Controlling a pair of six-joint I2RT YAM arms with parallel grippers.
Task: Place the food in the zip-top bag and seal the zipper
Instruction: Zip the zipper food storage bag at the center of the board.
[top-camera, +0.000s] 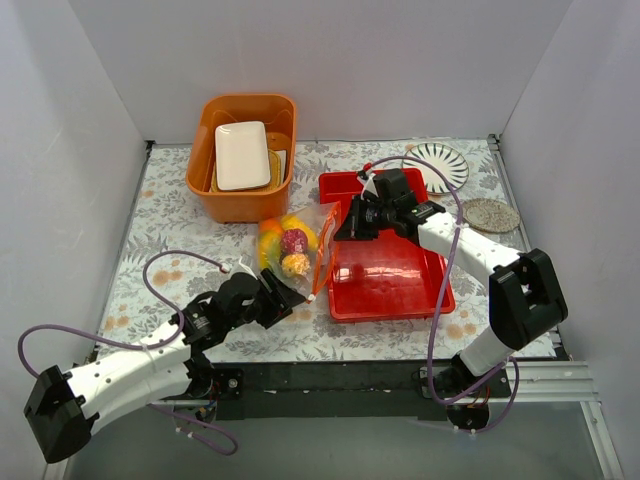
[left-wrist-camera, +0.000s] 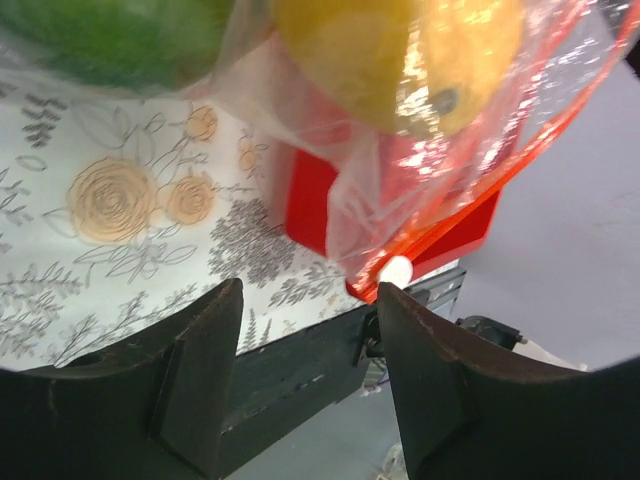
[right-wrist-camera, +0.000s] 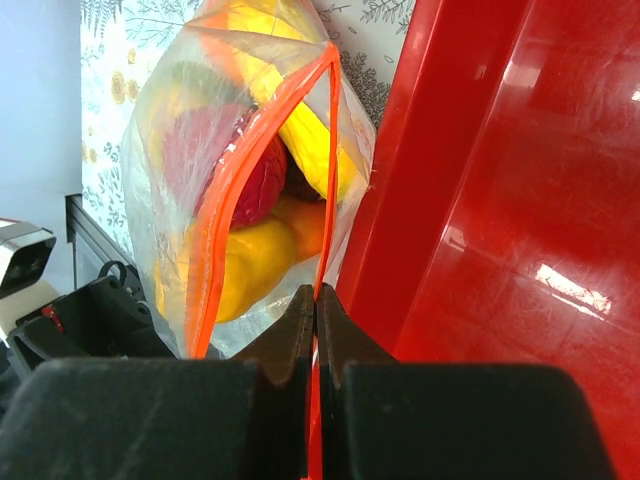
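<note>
The zip-top bag (top-camera: 292, 245) lay midway between the bench's (top-camera: 160, 230) side edges; our right pincer (right-wrist-camera: 316, 297) clamped its zipper (right-wrist-camera: 222, 205), our left pincer (left-wrist-camera: 310, 290) gaped empty.

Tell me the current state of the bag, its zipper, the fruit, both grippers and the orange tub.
zip-top bag: mouth gaping, beside the red tray.
zipper: unsealed, strips apart along the middle.
food: inside the bag.
right gripper: shut on one zipper strip, away from its ends.
left gripper: open, holding nothing.
orange tub: holds a white plate.
</note>
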